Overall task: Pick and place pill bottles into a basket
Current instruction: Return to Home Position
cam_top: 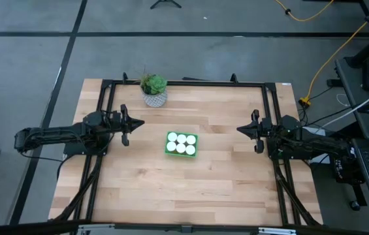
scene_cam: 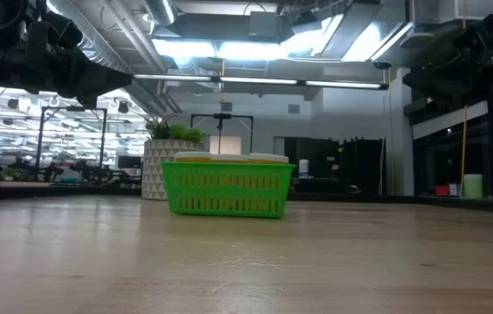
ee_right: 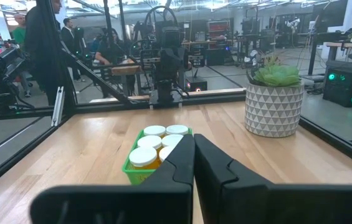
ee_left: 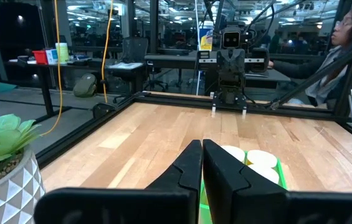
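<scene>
Where the low view looks level across the pale wooden bench [scene_cam: 255, 262], the nearest boards lie bare, and past them, about mid-bench, the small bright green square plastic basket [scene_cam: 229, 192] stands upright on its base. Inside it the six small translucent orange pill bottles with round white caps [cam_top: 182, 138] stand in two rows of three, filling the basket, their caps just above the rim. Well apart from the basket on either side, the two dark arms hang above the bench near its side edges. The left hand [cam_top: 138, 123] points toward the basket with its fingers pressed together and holding nothing, and the right hand [cam_top: 240, 128] faces it from the opposite side, likewise closed and empty. Beyond the basket, near the far edge of the bench, sits a green succulent in a white triangle-patterned pot [cam_top: 155, 98]. Farther off, past the black frame, a seated person [ee_left: 341, 43] shows in the left wrist view and standing people [ee_right: 42, 37] in the right wrist view.
</scene>
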